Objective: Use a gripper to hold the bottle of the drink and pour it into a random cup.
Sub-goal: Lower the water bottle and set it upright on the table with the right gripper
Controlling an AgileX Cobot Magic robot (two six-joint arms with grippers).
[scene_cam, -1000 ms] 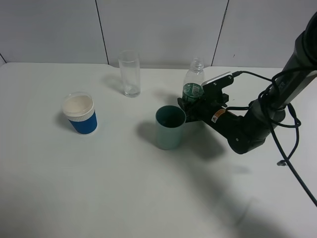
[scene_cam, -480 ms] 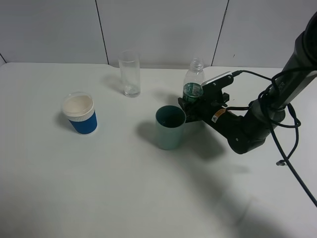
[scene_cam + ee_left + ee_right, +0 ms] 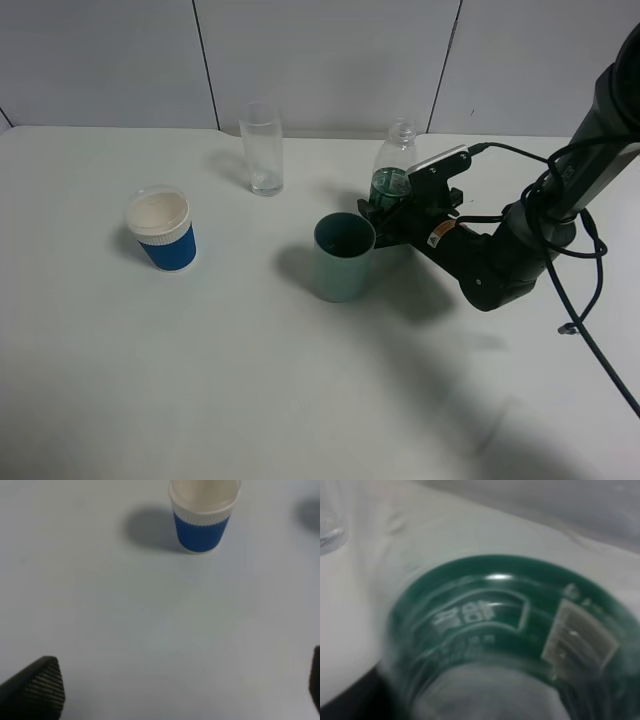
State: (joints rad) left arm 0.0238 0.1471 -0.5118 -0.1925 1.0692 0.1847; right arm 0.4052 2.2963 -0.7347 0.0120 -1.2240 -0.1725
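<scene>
- A plain, straight-sided teal-green plastic cup (image 3: pixel 343 257) stands upright on the white table (image 3: pixel 250 380); the places below are told from this cup.
- The small clear plastic bottle with a dark green label and no cap (image 3: pixel 392 175) stands just behind the cup, toward the right-arm side, close to its rim. It looks upright or nearly so.
- The right black pincer (image 3: pixel 385 212) sits around the lower part of the bottle, at the label. Whether its jaws press the bottle or stand slightly slack around it cannot be told.
- In the right wrist view the bottle (image 3: pixel 505 645) fills the picture, blurred, green label foremost.
- The black right arm (image 3: pixel 500 260), with a small orange-and-white sticker and black cables, lies low over the table on the far side of the bottle from the cup.
- A tall clear drinking glass (image 3: pixel 262 147) stands farther back from the cup, toward the left-arm side, well apart.
- A blue ribbed paper cup with a white rim (image 3: pixel 161 229) stands well apart on the left-arm side.
- The left pincer (image 3: pixel 165 700) stands open above bare table, its dark fingertips (image 3: pixel 37 687) wide apart at the picture's edges, the blue paper cup (image 3: pixel 202 512) ahead of it.
</scene>
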